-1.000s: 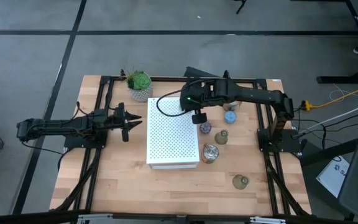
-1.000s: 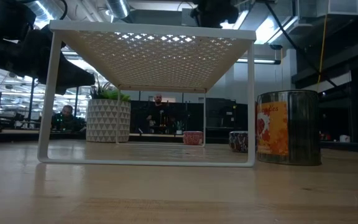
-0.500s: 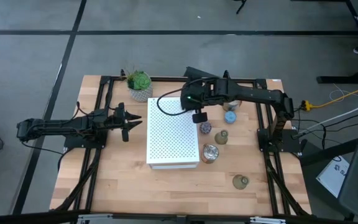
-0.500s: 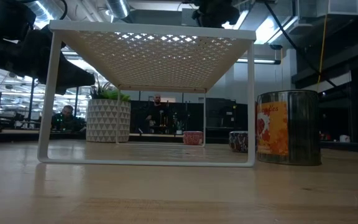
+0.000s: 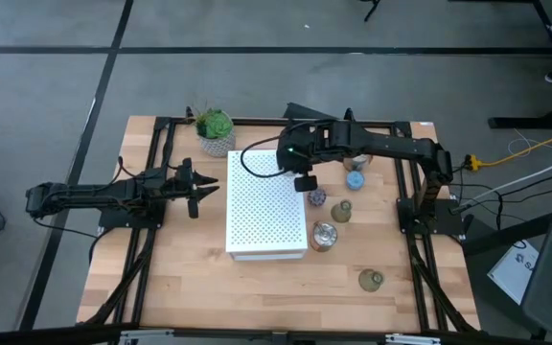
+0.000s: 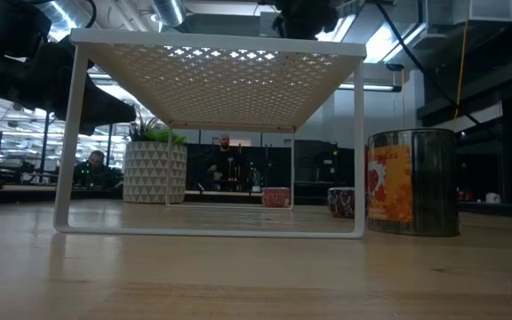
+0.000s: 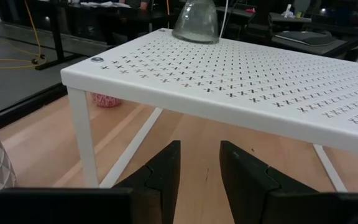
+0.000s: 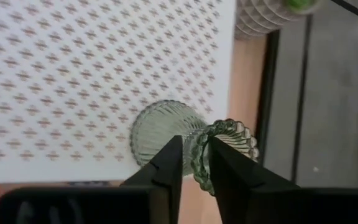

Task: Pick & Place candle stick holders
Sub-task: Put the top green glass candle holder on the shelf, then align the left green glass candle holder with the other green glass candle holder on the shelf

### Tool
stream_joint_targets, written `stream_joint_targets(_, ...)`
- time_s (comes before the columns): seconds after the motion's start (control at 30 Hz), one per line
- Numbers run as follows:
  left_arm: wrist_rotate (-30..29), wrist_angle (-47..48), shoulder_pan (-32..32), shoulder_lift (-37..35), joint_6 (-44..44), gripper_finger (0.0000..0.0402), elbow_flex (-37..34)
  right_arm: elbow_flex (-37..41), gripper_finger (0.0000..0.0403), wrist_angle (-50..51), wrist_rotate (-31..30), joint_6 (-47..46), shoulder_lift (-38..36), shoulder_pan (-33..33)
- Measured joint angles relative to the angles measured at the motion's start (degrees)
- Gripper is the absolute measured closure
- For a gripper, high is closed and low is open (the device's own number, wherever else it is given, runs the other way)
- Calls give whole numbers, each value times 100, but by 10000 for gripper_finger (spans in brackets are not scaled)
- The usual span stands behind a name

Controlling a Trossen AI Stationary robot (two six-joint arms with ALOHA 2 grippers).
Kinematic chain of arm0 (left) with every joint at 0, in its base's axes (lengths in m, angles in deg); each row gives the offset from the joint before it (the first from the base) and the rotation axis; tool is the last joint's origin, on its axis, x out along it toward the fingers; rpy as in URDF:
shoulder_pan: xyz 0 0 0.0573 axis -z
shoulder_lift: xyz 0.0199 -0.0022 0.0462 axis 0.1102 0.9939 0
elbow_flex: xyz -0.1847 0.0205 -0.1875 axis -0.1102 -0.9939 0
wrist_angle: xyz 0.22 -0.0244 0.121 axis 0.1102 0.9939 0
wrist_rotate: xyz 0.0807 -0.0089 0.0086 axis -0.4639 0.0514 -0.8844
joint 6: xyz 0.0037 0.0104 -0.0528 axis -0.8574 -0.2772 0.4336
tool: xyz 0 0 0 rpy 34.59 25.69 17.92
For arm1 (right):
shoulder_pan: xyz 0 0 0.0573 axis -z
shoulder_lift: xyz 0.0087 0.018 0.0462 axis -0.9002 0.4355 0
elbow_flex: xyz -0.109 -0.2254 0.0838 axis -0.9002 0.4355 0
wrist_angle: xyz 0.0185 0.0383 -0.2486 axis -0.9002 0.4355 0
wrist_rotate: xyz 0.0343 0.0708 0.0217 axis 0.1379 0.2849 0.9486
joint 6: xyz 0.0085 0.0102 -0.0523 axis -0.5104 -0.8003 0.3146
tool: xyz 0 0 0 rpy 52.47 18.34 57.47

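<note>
The right gripper (image 8: 196, 165) hangs over a corner of the white perforated shelf (image 8: 73, 74). Its jaws stand only a little apart, astride the scalloped rim of a green glass holder (image 8: 166, 127), with a sliver of space beside one finger. We see no firm clamp on it. The holder stands upright on the shelf, just inside the shelf's edge. Directly past that edge, on the jaws' outer side, bare table wood and a dark frame rail leave open room. The glass is pale olive, ribbed and bulbous, see-through to the cross-shaped holes beneath.

Beside these jaws, down on the table, are the blue holder (image 5: 355, 179), the purple holder (image 5: 317, 197), an olive holder (image 5: 341, 211) and the silvery holder (image 5: 324, 236). The silvery one carries an orange leaf print, and its lettering is too blurred to read.

The left gripper (image 7: 199, 180) waits with empty, parted jaws facing the shelf's side, with clear table wood ahead.
</note>
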Motion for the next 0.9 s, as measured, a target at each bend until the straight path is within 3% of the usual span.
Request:
stream_joint_targets(0.33, 0, -1, 0, 0, 1, 294, -1, -45, 214, -104, -111, 43, -78, -54)
stream_joint_targets(0.63, 0, -1, -2, 4, -1, 294, -1, -780, 208, 763, 492, -442, -274, -83)
stream_joint_targets(0.9, 0, 4, 0, 4, 1, 294, 0, -859, 218, 2065, 1349, -1117, -544, -85)
